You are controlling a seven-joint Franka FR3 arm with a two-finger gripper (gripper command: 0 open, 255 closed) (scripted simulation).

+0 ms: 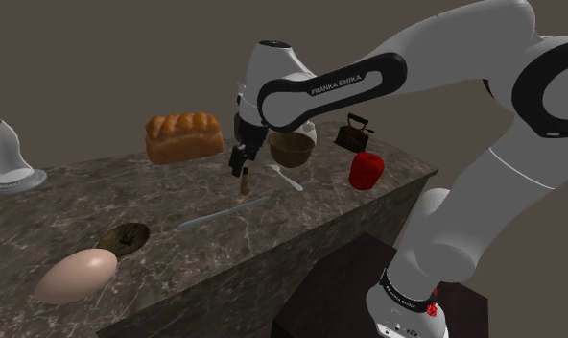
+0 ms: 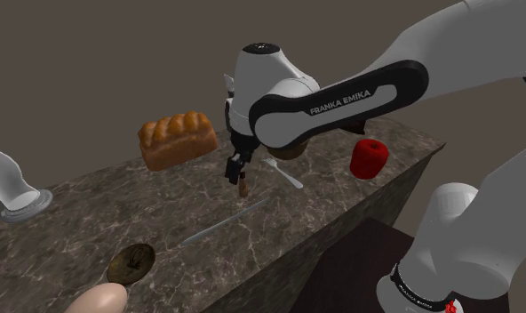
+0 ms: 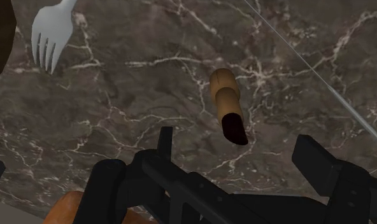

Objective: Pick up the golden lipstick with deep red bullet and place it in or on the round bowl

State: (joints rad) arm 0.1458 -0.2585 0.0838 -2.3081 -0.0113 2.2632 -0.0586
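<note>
The black pincer hangs with its fingers spread apart just above the golden lipstick, which stands upright on the dark marble table, deep red bullet upward and untouched, near the fork and the brown round bowl.

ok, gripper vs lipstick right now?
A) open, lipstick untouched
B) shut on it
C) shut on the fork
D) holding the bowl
A: in the wrist view the gripper is open, its fingers standing apart on either side of the lipstick, neither touching it.
</note>
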